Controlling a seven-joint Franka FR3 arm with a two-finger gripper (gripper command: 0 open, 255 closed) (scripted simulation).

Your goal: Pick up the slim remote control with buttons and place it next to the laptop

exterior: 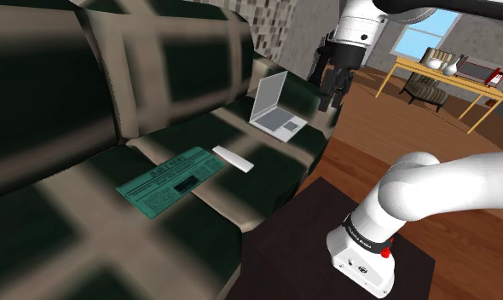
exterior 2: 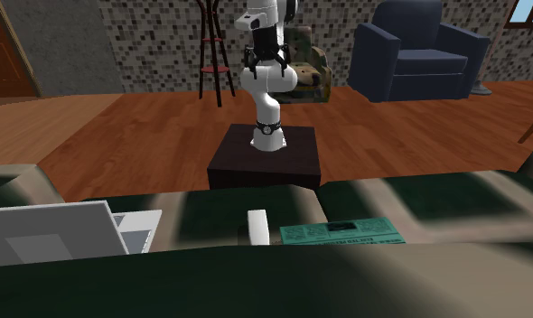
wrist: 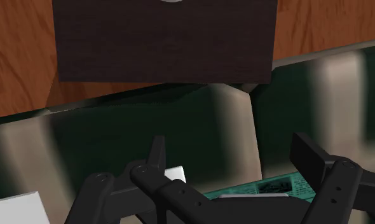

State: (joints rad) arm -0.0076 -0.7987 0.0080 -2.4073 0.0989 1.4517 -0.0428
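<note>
remote [exterior: 233, 159] white, flat on sofa [exterior: 156, 77] between newspaper [exterior: 169, 181] and laptop [exterior: 275, 111] | my tool [exterior: 333, 94] wide open, empty, well above | looks light, stiff, slick: I'd pinch its narrow width mid-length

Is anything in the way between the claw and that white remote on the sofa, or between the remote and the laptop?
Nothing visible. The open claw hangs in free air above the sofa, and the remote lies uncovered. Only bare sofa lies between it and the laptop; the teal newspaper sits on its other side.
</note>
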